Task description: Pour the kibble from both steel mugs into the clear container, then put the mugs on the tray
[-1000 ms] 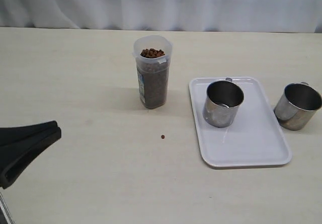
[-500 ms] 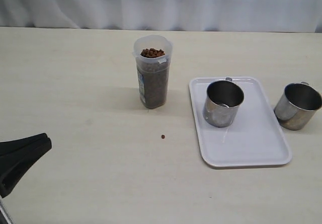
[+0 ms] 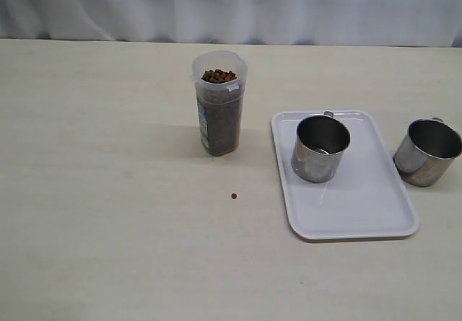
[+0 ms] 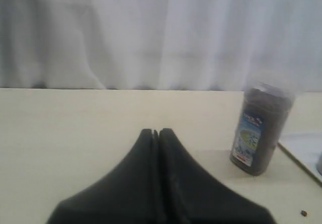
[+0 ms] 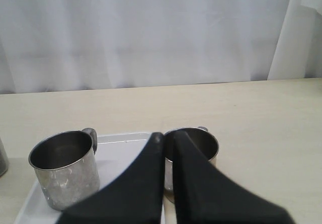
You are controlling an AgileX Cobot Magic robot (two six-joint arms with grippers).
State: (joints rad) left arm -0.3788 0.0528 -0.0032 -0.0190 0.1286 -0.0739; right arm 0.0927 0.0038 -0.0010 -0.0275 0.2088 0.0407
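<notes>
Black jaws of the left gripper (image 4: 155, 132) were pressed together, empty; the container (image 4: 259, 131), full of kibble (image 3: 218, 76), stood well beyond them. The right gripper (image 5: 168, 136) was likewise closed, empty. One mug (image 5: 204, 146) stood beyond its tips, off the tray (image 3: 361, 205); the other mug (image 3: 320, 148) stood on it.

Open table (image 3: 101, 155) left — container (image 3: 219, 112), tray (image 3: 357, 209) right

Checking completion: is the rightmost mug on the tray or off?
Off. The rightmost mug stands on the table beside the tray; only the other mug is on it.
</notes>
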